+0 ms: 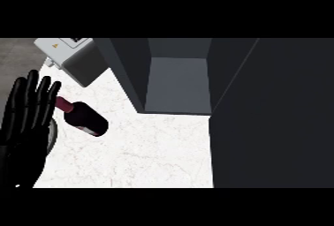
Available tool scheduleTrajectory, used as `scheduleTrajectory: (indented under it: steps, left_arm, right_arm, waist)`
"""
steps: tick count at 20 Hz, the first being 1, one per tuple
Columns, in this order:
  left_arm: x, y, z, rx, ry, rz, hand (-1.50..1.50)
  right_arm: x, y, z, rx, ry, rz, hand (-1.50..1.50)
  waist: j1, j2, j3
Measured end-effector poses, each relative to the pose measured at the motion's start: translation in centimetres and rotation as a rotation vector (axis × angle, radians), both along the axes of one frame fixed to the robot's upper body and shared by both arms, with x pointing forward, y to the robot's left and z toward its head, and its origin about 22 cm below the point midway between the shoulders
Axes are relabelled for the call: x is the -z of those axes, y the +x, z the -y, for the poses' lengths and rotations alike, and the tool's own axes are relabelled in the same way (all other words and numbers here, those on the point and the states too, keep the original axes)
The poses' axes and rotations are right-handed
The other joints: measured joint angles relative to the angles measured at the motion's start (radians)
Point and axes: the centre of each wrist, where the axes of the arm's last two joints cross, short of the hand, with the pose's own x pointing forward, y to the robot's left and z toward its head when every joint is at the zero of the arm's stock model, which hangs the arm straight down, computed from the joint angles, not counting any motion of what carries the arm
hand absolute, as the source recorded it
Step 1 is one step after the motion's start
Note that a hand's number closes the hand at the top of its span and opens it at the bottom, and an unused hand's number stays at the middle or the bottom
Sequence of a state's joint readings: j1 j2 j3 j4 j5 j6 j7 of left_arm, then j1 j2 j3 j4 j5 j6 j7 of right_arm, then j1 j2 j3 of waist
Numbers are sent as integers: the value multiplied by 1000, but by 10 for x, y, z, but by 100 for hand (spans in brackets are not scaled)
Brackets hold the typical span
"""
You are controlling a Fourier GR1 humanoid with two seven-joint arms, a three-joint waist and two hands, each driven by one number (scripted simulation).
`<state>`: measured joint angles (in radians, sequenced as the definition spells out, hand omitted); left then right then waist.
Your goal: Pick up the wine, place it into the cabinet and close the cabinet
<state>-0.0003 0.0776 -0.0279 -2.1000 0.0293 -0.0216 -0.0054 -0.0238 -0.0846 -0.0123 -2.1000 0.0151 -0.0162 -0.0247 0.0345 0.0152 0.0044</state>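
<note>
While your left hand point(27, 117) stands open and empty, note the wine point(88, 119) standing on the counter point(150, 150) just right of its fingers, neck slanting up-left toward them in view

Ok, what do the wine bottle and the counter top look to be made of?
Wine bottle: probably dark glass, going by the smooth near-black body; the maroon neck looks like a foil cap. Counter top: white marble or a marble-look stone, with faint grey veining and a matt finish.

Kitchen; white marbled counter point(150, 150); dark open cabinet point(176, 84) on it; grey appliance point(75, 59) at back; wine bottle point(85, 117) standing.
</note>
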Motion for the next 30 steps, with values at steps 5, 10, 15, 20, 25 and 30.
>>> scheduleTrajectory:
  steps: [5,10,15,20,25,30]
  left_arm:
    - [9,10,4,-256,25,-24,-150]
    - [19,29,22,-433,-139,-97,-150]
    - [13,48,64,-478,-232,-126,-150]
    - [-5,66,100,-491,-268,-122,-150]
    - [-13,67,122,-493,-270,-120,-150]
    - [-25,70,131,-511,-280,-113,-150]
  right_arm:
    - [8,-8,4,-71,9,-33,-150]
    - [9,-25,-2,-260,-4,-136,-150]
    - [-9,-48,2,-340,-11,-192,-150]
    - [-27,-58,6,-358,-19,-210,-150]
    - [-35,-57,6,-347,-32,-230,-150]
    - [-35,-55,-1,-366,-5,-240,-150]
  waist:
    - [-36,-10,-2]
    - [-64,-12,-4]
    - [-61,-15,-4]
    - [-50,-16,-4]
    - [-44,-17,-4]
    - [-40,-17,-5]
